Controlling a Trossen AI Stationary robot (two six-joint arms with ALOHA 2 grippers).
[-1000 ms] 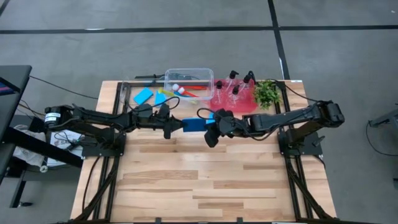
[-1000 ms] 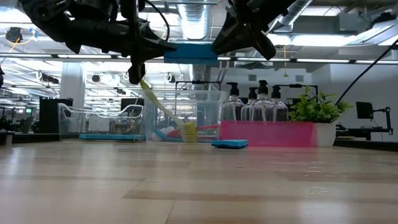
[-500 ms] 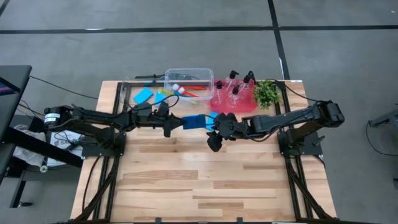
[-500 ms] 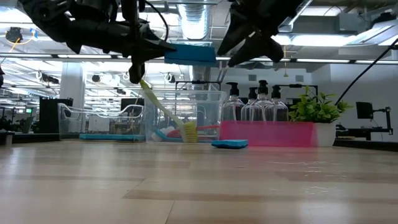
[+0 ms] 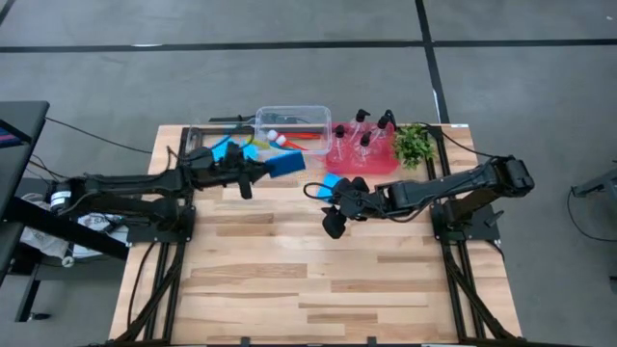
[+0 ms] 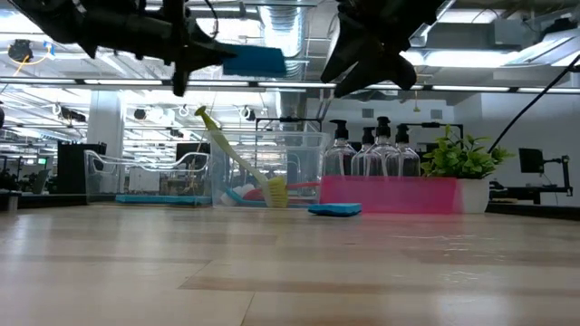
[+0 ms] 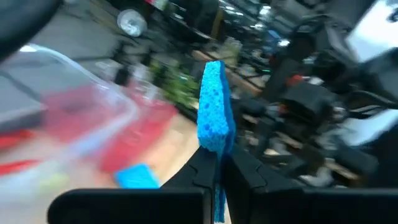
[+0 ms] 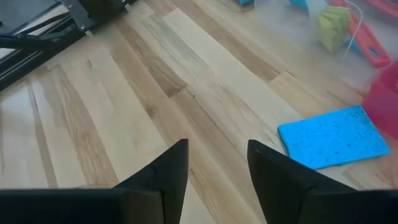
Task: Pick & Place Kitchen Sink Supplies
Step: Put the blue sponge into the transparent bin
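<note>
Above the table, my left gripper (image 5: 258,172) pinches a blue sponge (image 5: 285,165) near what seems the clear tub (image 5: 292,114). My right gripper (image 8: 214,163) hangs parted, empty, over another sponge (image 8: 334,137) lying flat beside the red tray (image 5: 362,159).

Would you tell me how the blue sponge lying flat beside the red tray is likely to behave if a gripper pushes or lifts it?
The blue sponge lies flat, so it should slide, not roll. Its porous look suggests light and squashy. The left gripper holds another sponge upright, unsagging, so probably not floppy.

wooden table (image 5: 318,280) with tub (image 5: 293,120), red tray (image 5: 359,159), sponges (image 5: 331,183)
</note>
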